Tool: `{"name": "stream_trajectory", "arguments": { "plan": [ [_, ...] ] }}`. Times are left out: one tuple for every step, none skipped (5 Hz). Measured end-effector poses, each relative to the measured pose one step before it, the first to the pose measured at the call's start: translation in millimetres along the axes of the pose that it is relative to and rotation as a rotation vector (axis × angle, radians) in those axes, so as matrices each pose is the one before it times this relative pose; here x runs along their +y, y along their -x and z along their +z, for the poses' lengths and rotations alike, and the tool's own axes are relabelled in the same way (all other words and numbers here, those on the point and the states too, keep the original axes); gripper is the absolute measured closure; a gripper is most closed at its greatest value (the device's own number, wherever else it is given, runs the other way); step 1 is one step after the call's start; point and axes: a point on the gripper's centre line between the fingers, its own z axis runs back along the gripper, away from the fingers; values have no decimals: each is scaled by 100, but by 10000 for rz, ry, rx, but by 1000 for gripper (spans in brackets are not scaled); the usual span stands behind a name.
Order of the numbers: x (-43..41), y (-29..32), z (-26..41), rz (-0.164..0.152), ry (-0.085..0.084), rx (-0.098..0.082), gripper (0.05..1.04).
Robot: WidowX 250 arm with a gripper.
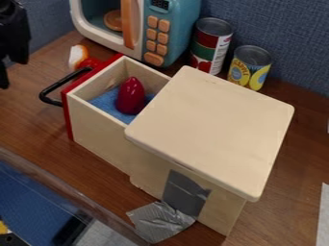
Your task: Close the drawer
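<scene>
Gripper [13, 67] is hanging upper L, spread or pinched: can't tell. Drawer [96, 132] is sticking out of box [215, 127], w/ red toy [130, 96] sitting inside; prob. none done, whole push-in remaining.

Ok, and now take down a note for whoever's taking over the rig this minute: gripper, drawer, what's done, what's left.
Gripper: at the upper left of the view, off to the side of the drawer handle, not touching it.
Drawer: sticking well out of the wooden cabinet, red front facing left. Inside, a red pointed toy on blue lining.
Done: nothing closed yet; the drawer is open.
Left: push the drawer fully in, probably by its front, toward the lower right of the view.
</scene>
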Motion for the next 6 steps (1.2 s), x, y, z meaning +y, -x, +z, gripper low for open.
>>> {"name": "stream_trajectory", "arguments": {
  "plan": [
    [257,-2037,-854,-252,56,32,84],
    [274,-449,-876,-116,75,172,84],
    [178,462,-1931,29,174,379,84],
    [-18,329,-1619,57,231,283,84],
    [-69,-761,87,70,83,-256,84],
    [-703,-1886,775,-208,110,-301,84]
  ]
}}
